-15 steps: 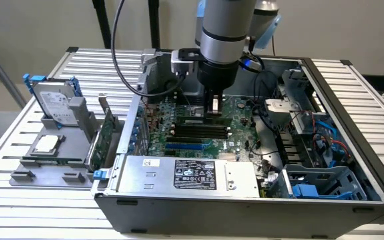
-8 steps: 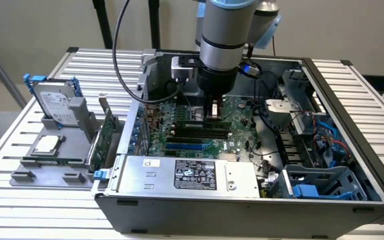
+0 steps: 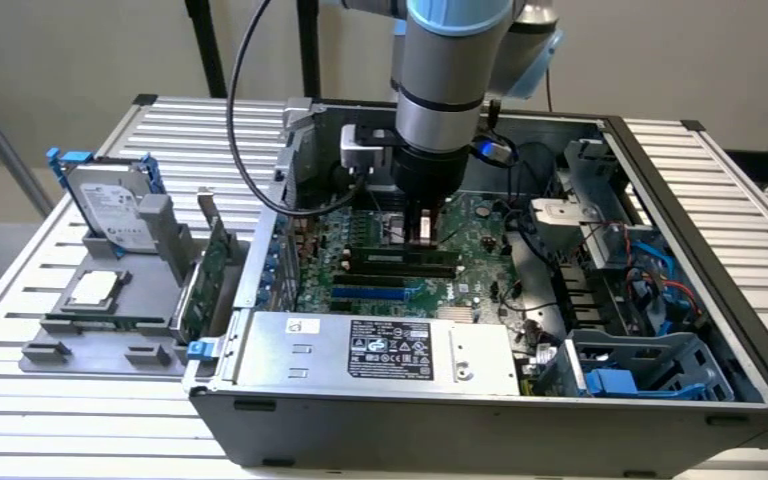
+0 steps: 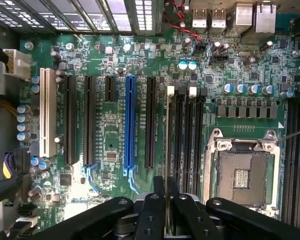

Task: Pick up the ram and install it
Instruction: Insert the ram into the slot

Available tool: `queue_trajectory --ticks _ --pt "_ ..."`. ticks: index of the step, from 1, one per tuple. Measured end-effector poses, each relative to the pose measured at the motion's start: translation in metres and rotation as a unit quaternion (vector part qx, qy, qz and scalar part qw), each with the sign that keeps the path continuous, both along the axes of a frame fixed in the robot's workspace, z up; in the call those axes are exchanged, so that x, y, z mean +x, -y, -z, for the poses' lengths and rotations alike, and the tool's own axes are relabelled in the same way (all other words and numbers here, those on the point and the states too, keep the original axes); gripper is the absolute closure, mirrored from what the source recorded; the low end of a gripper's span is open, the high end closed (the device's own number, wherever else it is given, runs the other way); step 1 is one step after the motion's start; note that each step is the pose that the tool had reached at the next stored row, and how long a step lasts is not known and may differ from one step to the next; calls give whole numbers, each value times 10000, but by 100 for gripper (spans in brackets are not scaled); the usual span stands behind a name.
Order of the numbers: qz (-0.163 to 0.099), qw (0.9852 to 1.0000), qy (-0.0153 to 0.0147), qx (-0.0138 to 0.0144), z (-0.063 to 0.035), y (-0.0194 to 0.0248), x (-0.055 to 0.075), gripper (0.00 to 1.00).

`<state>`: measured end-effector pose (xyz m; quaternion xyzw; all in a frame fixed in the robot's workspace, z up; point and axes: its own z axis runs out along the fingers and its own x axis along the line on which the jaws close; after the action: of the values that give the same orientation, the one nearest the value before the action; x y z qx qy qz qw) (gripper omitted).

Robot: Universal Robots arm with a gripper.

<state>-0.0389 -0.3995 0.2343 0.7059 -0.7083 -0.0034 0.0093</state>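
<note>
My gripper [image 3: 424, 238] reaches down into the open computer case [image 3: 704, 260], just above the motherboard's memory slots [image 3: 398, 262]. In the wrist view the black fingers [image 4: 152, 210] are closed together on the ram [image 4: 167, 150]. It shows edge-on as a thin pale strip running away from the gripper [image 4: 166, 194]. The strip lies along the first memory slot, the one with a white clip [image 4: 171, 90] at its far end. I cannot tell whether the ram is seated in that slot or only held over it.
An empty processor socket [image 4: 240, 172] lies beside the memory slots, and a blue expansion slot [image 4: 130, 125] is on the other side. The power supply [image 3: 371, 350] and a drive cage [image 3: 638, 365] crowd the case. A fixture outside the case holds a hard drive [image 3: 111, 210], an expansion card [image 3: 217, 270] and a processor [image 3: 91, 290].
</note>
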Motion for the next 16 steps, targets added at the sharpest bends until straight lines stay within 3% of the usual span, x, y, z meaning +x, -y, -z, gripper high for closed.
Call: queue_trajectory --ticks 9,16 --pt "0 10000 1 -22 45 -45 0 100" --pt "0 10000 3 -42 61 -47 0 100"
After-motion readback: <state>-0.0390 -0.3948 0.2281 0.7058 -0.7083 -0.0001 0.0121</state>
